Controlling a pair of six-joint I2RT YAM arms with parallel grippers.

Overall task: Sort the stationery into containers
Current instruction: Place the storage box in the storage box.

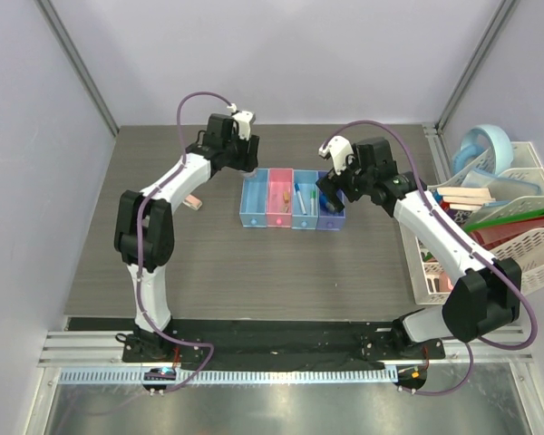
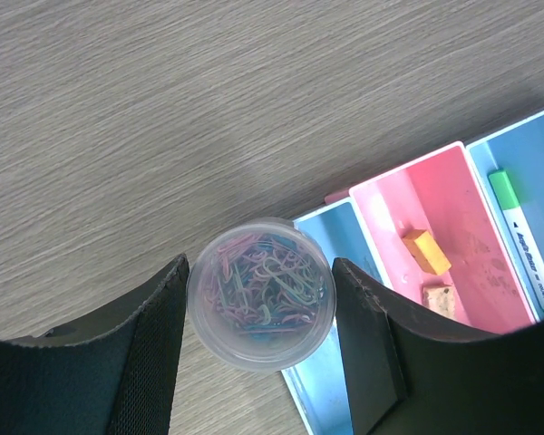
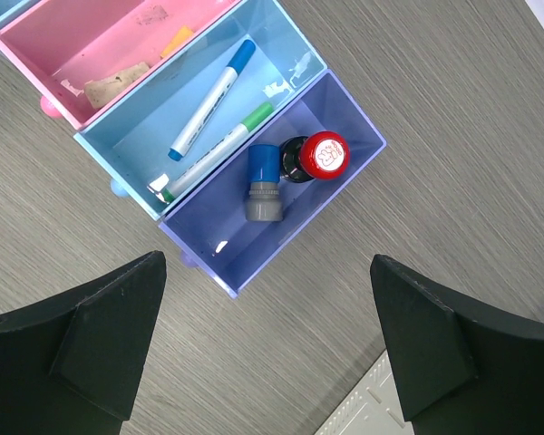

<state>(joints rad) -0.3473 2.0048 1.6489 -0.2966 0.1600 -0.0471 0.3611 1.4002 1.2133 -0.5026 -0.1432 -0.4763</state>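
1. Grip on the clear round tub [image 2: 260,292] by the left claw [image 2: 260,306], one black finger pressed to each side of its wall; tub packed with coloured paper clips, open top facing the wrist camera.
2. Held above the worktop [image 2: 163,109], over one end of the first light blue bin [image 2: 331,214], the leftmost in the row of four joined bins.
3. Right claw [image 3: 267,265] spread wide with nothing between its fingers, hovering over the darker blue bin [image 3: 254,245] at the other end of the row.
4. Inside that bin: red-capped black bottle [image 3: 317,156] right against a blue and grey stamp [image 3: 263,186].
5. In the second light blue bin [image 3: 281,68] next to it: blue-capped pen [image 3: 213,100] and green-tipped pen [image 3: 218,149], lying side by side along its length.
6. In the pink bin [image 3: 72,41]: tan block [image 3: 113,83] and a small orange block [image 3: 175,38], near each other.
7. Pink eraser [image 1: 194,202] out on the worktop beside the left arm, well apart from the bins.
8. White rack [image 1: 526,227] of books and folders at the right edge.
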